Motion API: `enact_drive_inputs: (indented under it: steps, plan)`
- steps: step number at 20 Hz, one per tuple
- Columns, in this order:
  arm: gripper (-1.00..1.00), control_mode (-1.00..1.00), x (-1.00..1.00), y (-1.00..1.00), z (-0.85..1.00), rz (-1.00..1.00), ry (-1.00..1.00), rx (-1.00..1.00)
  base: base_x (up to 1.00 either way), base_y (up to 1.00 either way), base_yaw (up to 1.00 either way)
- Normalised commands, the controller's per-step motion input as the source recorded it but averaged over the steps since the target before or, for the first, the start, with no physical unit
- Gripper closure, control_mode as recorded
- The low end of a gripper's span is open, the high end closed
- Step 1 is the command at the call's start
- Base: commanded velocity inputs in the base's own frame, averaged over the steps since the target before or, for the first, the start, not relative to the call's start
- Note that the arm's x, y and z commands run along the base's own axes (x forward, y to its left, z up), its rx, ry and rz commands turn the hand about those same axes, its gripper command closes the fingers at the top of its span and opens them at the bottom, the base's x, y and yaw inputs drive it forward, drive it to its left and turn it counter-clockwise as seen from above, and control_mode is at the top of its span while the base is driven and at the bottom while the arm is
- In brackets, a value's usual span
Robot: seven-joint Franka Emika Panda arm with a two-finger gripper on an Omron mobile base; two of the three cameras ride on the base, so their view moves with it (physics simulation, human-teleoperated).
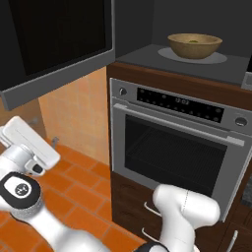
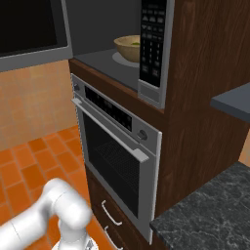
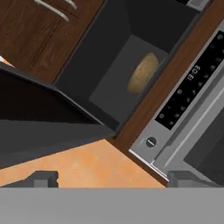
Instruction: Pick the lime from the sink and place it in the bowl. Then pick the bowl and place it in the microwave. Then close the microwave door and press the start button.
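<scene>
- Left base view: the bowl [image 1: 194, 45] is sitting inside the microwave [image 1: 197, 61], toward the back; the microwave door [image 1: 54, 44] is hanging open at left.
- Right base view: the lime [image 2: 135, 44] is showing green inside the bowl.
- Hand view: the gripper [image 3: 111, 178] is standing released and empty, with the door's edge lying just ahead to its left.

Steel oven [image 1: 179, 147], wooden drawers [image 2: 110, 219], orange tiled floor [image 1: 83, 172], dark stone counter [image 2: 210, 215]

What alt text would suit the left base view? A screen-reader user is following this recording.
A wooden bowl sits inside the open microwave, whose dark glass door hangs open at upper left. Below is a steel oven with a bar handle. The white arm's open gripper is at left, over orange floor tiles.
</scene>
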Motion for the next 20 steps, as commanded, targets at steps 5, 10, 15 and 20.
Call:
enact_drive_inputs:
  steps: [5,10,15,20]
  plan:
    - [-1.00,-1.00,0.80,0.02,-0.03,-0.10,-0.14,0.00,0.00,0.00,0.00]
    - [-1.00,-1.00,0.89,0.01,0.00,-0.04,-0.10,0.03,0.00,0.00,0.00]
    - [-1.00,-1.00,0.64,0.08,0.05,-0.04,-0.09,0.02,0.00,0.00,0.00]
    - [-1.00,-1.00,0.03,-0.17,0.39,0.01,-0.15,0.15,0.00,0.00,0.00]
